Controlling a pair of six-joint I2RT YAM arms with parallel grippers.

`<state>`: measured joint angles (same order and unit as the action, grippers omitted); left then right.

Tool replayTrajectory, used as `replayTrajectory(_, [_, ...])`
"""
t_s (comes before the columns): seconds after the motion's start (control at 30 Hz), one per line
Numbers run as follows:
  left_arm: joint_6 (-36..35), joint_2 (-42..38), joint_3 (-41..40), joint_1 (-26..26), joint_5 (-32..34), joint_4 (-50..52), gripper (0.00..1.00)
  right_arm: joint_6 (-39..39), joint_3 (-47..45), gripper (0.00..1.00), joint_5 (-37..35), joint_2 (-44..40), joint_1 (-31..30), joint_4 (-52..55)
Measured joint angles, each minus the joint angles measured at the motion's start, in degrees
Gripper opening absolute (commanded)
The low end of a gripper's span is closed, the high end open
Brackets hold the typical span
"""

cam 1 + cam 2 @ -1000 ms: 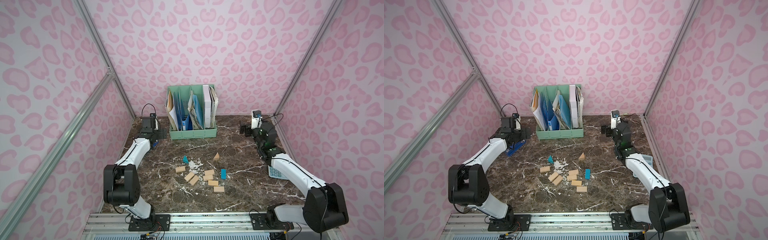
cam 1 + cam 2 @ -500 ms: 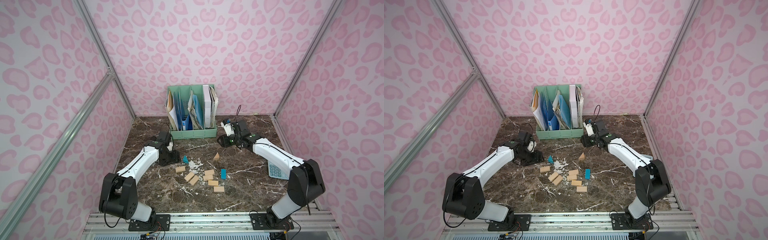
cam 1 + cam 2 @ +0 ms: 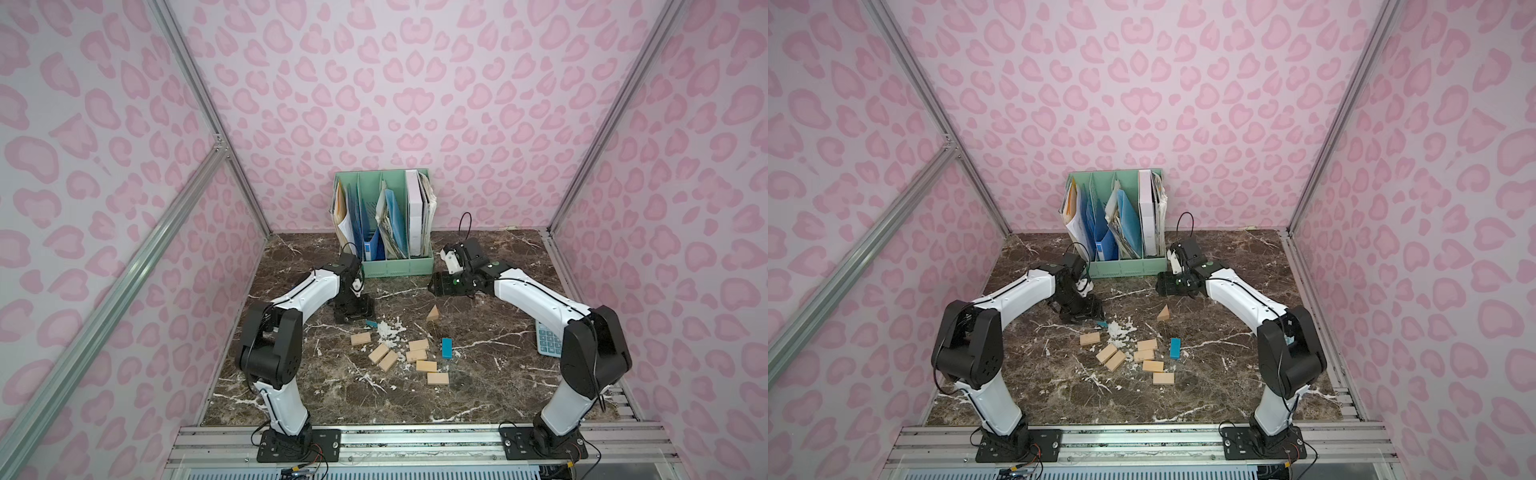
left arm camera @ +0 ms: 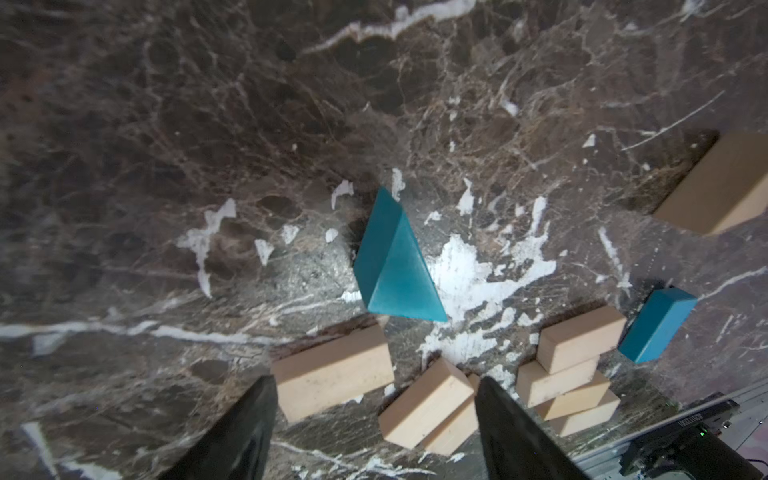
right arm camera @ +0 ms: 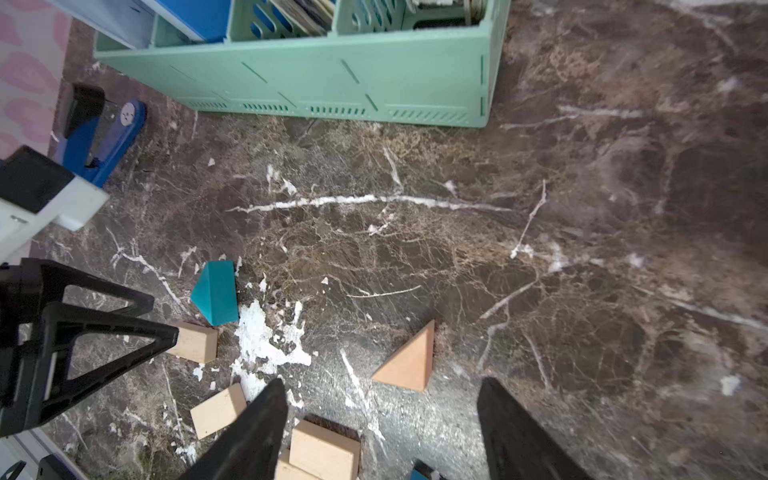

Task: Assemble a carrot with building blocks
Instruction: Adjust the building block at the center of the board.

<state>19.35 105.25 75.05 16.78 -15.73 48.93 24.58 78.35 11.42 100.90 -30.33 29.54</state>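
Currently the left end effector [image 4: 376, 380] stands wide and empty, low over the worktop [image 4: 208, 124]. The teal triangle [image 4: 395, 262] lies just ahead of its fingers. Likewise the right end effector [image 5: 383, 380] is wide and empty, with the tan triangle [image 5: 409, 361] lying just before it. Seven tan blocks [image 3: 418, 345] lie loose and unassembled mid-worktop, some touching, and the teal block [image 3: 446, 348] lies just beside them. Between the two triangles lie white crumbs [image 3: 390, 330]. At the back stands a file rack [image 3: 386, 266].
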Motion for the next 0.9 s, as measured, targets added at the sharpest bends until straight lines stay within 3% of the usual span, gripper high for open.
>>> replayTrajectory(0.27, [0.48, 5.64, 2.84, 1.44, -0.20, -0.55, 0.73, 0.94, -2.89, 0.71, 0.68, 3.02, -1.68, 3.06])
replayTrajectory(0.9, [1.55, 9.53, 5.57, 1.95, -0.17, -0.96, 0.47, 2.16, -4.74, 0.66, 0.50, 0.92, -1.53, 2.75])
